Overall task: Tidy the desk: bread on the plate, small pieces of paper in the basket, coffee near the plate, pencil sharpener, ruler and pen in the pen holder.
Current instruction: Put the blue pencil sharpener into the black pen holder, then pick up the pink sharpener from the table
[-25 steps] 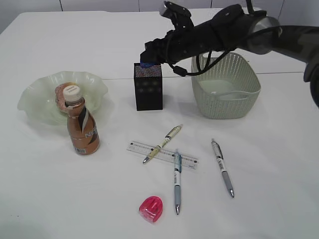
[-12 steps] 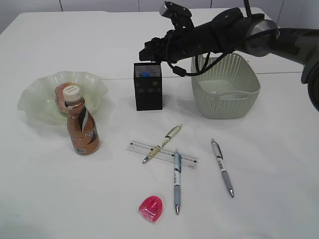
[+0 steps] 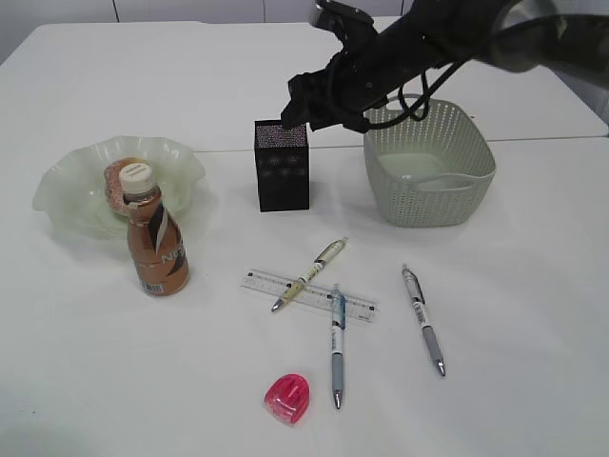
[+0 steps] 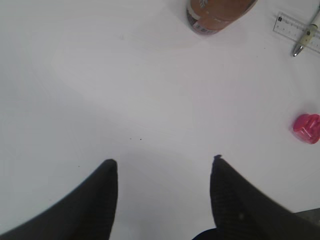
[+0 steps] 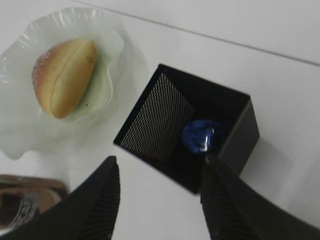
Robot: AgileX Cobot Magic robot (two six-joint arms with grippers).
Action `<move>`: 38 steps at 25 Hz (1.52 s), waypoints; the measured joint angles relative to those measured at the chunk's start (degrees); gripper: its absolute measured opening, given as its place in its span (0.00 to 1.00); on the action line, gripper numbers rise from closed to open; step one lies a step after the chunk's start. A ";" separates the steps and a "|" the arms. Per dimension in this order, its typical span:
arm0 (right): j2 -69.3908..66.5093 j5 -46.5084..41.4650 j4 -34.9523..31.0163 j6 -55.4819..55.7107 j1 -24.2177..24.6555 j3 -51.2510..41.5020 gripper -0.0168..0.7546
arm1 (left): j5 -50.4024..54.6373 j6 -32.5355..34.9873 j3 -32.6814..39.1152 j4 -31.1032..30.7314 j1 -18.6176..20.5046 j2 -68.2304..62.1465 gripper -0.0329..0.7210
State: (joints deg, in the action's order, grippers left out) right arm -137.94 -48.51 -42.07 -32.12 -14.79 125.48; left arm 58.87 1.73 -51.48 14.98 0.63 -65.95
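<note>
Right end effector [image 3: 297, 112] at pen holder [image 3: 283, 167], fingers spread, empty; blue object [image 5: 199, 136], maybe sharpener, inside.

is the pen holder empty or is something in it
Not empty. The right wrist view looks down into the open black pen holder and shows one small blue object lying at the bottom.
</note>
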 joint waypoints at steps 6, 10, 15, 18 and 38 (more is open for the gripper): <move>7.88 -15.80 12.90 13.11 -0.92 0.09 0.52 | 0.00 0.00 0.00 0.00 0.00 0.00 0.62; 13.18 -20.37 19.65 18.16 -3.52 -2.25 0.52 | 0.00 0.00 0.00 0.00 0.00 0.00 0.62; 22.33 -21.77 24.79 20.13 -8.08 -11.03 0.52 | 0.00 0.00 0.00 0.00 0.00 0.00 0.62; 26.96 -22.02 27.64 20.53 -11.40 -17.83 0.52 | 0.00 0.00 0.00 0.00 0.00 0.00 0.62; 27.90 -15.24 36.65 21.52 -30.99 -40.34 0.52 | 0.22 0.00 0.00 0.00 0.00 0.00 0.62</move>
State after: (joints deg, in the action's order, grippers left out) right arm -110.04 -63.74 -5.42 -10.60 -45.78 85.14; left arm 59.09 1.73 -51.48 14.98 0.63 -65.95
